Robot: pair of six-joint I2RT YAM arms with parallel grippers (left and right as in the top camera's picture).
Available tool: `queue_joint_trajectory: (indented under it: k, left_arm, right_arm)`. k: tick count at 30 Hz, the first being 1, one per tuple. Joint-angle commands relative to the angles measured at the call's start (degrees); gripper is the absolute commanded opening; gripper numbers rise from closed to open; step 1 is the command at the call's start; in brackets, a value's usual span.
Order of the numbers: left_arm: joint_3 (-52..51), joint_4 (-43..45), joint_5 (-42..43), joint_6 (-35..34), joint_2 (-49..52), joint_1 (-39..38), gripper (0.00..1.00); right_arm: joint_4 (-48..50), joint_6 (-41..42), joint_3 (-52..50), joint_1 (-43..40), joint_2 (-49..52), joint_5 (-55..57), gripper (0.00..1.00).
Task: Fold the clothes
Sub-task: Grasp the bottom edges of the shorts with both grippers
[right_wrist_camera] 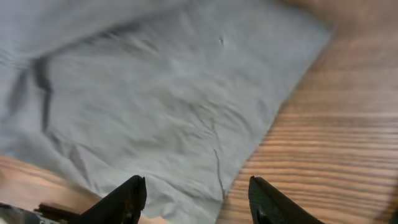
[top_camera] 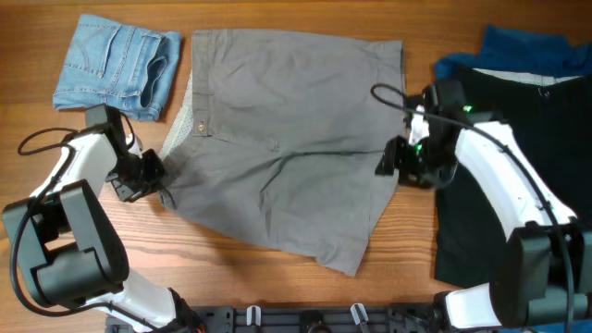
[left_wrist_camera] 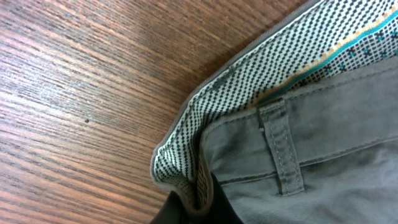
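Grey shorts (top_camera: 287, 139) are spread flat across the middle of the table (top_camera: 231, 277), waistband (top_camera: 196, 111) to the left and legs running right. I've got the left gripper (top_camera: 153, 180) at the near-left corner of that waistband. On the left wrist camera the left gripper (left_wrist_camera: 196, 202) is closed, with the corner of the cloth pinched between its dark fingers. The dotted lining (left_wrist_camera: 249, 81) is turned up and out toward me, and a belt loop (left_wrist_camera: 283, 149) sits just right of the pinch.

The right gripper (top_camera: 388, 162) is at the right edge of the shorts, about halfway down the leg hem. From the right wrist camera, the right gripper (right_wrist_camera: 196, 205) has its fingers spread wide with nothing held. Grey fabric lies under and ahead of them, and bare wood shows to the right. That view is blurred, so I can't tell whether the tips touch the cloth.

Folded denim shorts (top_camera: 116, 65) sit at the far left, just beside the waistband. A black garment (top_camera: 564, 120) lies flat along the right side under my right arm. A blue garment (top_camera: 527, 46) pokes out from beyond it at the far right.
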Motion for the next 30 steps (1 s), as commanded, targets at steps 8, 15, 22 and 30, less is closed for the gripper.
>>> queue_joint_trajectory:
  k: [8,15,22,30]
  left_arm:
    - [-0.5,-1.5,-0.1,-0.4,-0.1,0.3,0.74]
    - [-0.5,-1.4,-0.1,-0.6,-0.1,0.3,0.77]
    - [-0.5,-1.8,0.3,-1.9,-0.1,0.3,0.77]
    - [-0.5,-2.7,2.9,-1.2,-0.1,0.3,0.04]
  right_arm:
    - [3.2,7.8,-17.5,16.0,0.2,-11.2,0.58]
    - [4.9,30.7,-21.8,28.5,0.2,-3.9,0.62]
    - [12.1,35.3,-24.3,29.0,0.2,2.0,0.11]
    - [3.0,32.9,-18.2,27.7,-8.1,7.1,0.04]
